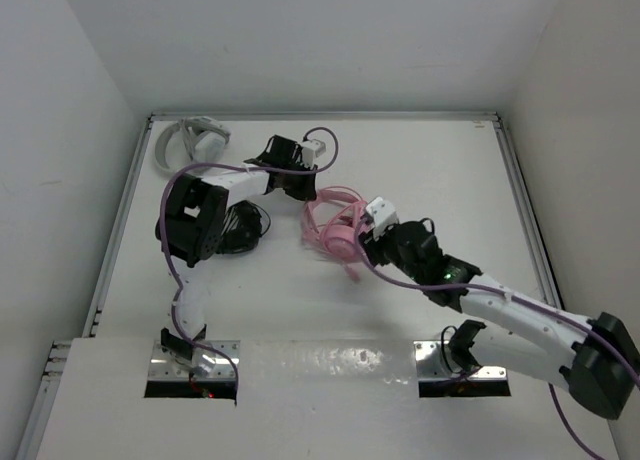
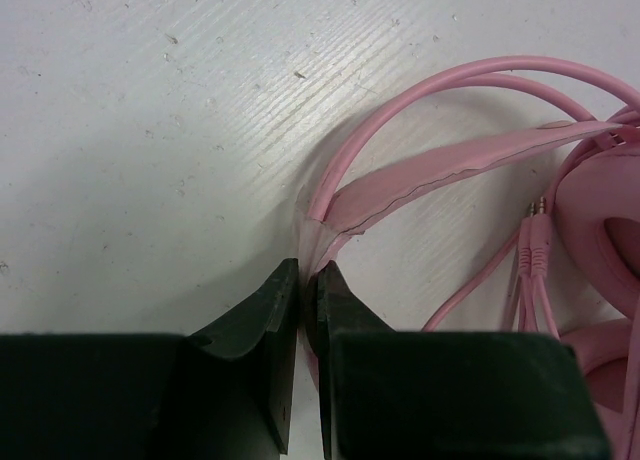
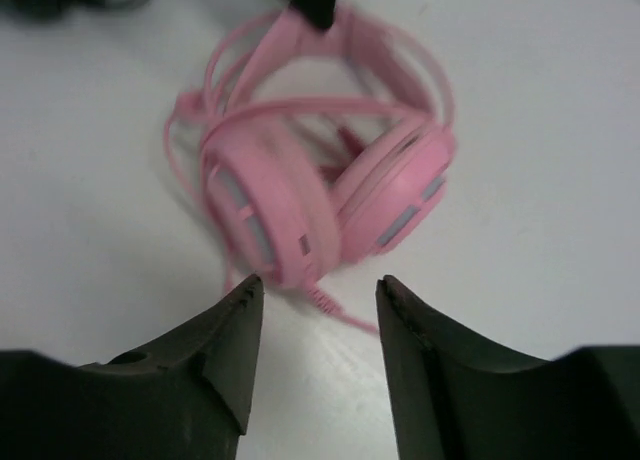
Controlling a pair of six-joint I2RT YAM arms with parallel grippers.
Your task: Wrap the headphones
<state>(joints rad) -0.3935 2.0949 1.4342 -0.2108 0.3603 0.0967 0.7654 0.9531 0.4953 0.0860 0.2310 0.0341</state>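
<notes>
the white worktop (image 1: 420, 170) holds the pink headphones (image 1: 335, 230) near its middle. the left pincer (image 2: 305, 275) is clenched on the headband (image 2: 450, 170), likely to keep them from sliding. the right pincer (image 3: 318, 285) is spread wide just beside the earcups (image 3: 270, 210), ready to grab the cable (image 3: 345, 318).

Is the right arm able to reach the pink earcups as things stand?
Probably yes: the right tool is open just short of the earcups, with only a thin cable lying between.

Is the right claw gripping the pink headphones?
No, the right claw is open and the pink headphones lie just beyond its tips, not between them.
</notes>
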